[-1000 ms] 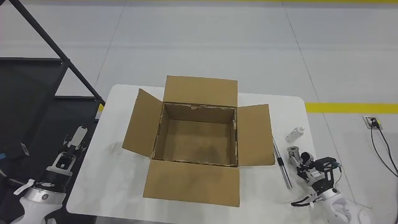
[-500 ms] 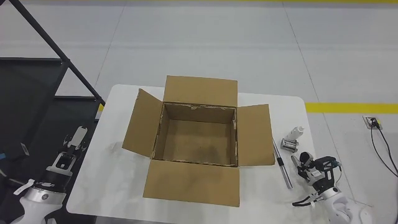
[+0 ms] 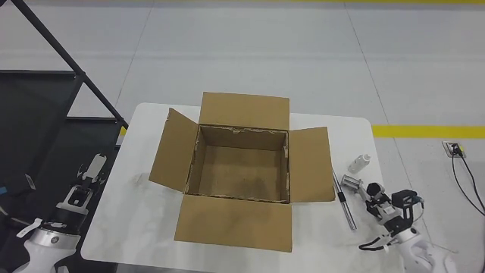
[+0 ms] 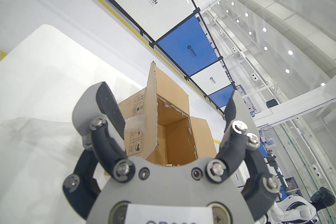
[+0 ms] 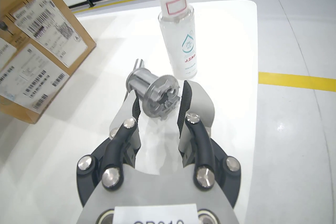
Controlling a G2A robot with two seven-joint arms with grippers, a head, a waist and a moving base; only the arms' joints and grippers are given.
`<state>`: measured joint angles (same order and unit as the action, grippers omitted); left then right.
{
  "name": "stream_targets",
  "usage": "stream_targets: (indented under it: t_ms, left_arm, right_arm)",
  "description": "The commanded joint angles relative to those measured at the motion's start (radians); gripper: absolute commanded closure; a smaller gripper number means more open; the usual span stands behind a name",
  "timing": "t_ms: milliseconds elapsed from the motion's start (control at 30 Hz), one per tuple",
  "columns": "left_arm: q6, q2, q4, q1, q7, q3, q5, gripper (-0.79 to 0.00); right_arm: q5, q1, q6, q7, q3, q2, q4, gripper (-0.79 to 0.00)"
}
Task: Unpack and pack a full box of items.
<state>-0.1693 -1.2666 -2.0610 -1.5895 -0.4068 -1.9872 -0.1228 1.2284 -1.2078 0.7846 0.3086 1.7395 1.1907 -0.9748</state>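
Note:
An open cardboard box [image 3: 241, 173] with all flaps spread stands mid-table, and its inside looks empty. To its right a grey metal hub part [image 3: 351, 181] [image 5: 160, 95] lies on the table beside an upright clear spray bottle [image 3: 361, 163] [image 5: 178, 33]. My right gripper [image 3: 377, 197] [image 5: 160, 100] is open, low over the table, with the hub part just at its fingertips and not clamped. My left gripper [image 4: 168, 104] [image 3: 91, 169] is open and holds nothing. It hangs off the table's left edge, facing the box [image 4: 170, 128].
A thin silver rod [image 3: 345, 199] lies between the box's right flap and the hub part. The white table [image 3: 326, 130] has bare room along its left side. A black frame [image 3: 68, 68] stands to the left.
The right gripper has closed a little at the hub part, which stays beside the bottle. The left arm has not moved.

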Motion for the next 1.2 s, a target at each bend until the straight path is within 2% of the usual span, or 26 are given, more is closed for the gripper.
stream_targets:
  t_ms: [0, 133, 233, 333, 367, 400, 433, 533, 833, 933, 1033, 1167]
  left_arm:
    - [0.001, 0.0, -0.002, -0.002, 0.006, 0.004, 0.002, -0.785]
    - [0.002, 0.002, -0.003, -0.005, 0.016, 0.005, -0.004, -0.785]
    - [0.004, 0.003, -0.004, -0.007, 0.025, 0.005, -0.003, -0.785]
    - [0.003, 0.005, -0.006, -0.009, 0.031, 0.003, 0.0, -0.785]
    - [0.003, 0.005, -0.006, -0.01, 0.033, 0.002, 0.001, -0.785]
    - [0.002, 0.005, -0.006, -0.01, 0.035, 0.002, 0.002, -0.785]
    - [0.003, 0.006, -0.006, -0.011, 0.037, 0.001, 0.004, -0.785]
    - [0.003, 0.007, -0.009, -0.013, 0.045, 0.001, 0.003, -0.785]
    - [0.006, 0.007, -0.011, -0.019, 0.058, -0.004, -0.001, -0.785]
    - [0.008, 0.007, -0.01, -0.02, 0.06, -0.003, -0.007, -0.785]
    - [-0.004, 0.009, -0.006, -0.021, 0.054, 0.011, -0.031, -0.785]
    - [-0.025, 0.014, 0.02, -0.006, 0.029, 0.042, -0.074, -0.785]
  right_arm:
    - [-0.05, -0.013, 0.066, -0.015, 0.017, -0.006, -0.021, -0.502]
    - [-0.116, -0.045, 0.126, -0.067, 0.042, -0.016, -0.078, -0.486]
    - [-0.165, -0.069, 0.172, -0.104, 0.047, -0.021, -0.119, -0.557]
    - [-0.253, -0.09, 0.225, -0.147, 0.054, -0.026, -0.139, -0.582]
    - [-0.303, -0.095, 0.211, -0.166, 0.056, -0.025, -0.144, -0.637]
    - [-0.359, -0.1, 0.215, -0.195, 0.05, -0.025, -0.16, -0.739]
    - [-0.424, -0.107, 0.227, -0.235, 0.043, -0.025, -0.175, -0.785]
    - [-0.614, -0.124, 0.183, -0.374, 0.035, -0.031, -0.218, -0.785]
    - [-0.614, -0.124, 0.183, -0.374, 0.035, -0.031, -0.218, -0.785]
    - [-0.655, -0.124, 0.198, -0.395, 0.01, -0.03, -0.224, -0.785]
    - [-0.789, -0.072, 0.187, -0.488, -0.032, -0.032, -0.214, -0.785]
    - [-0.978, 0.008, 0.105, -0.713, -0.088, -0.043, -0.237, -0.785]
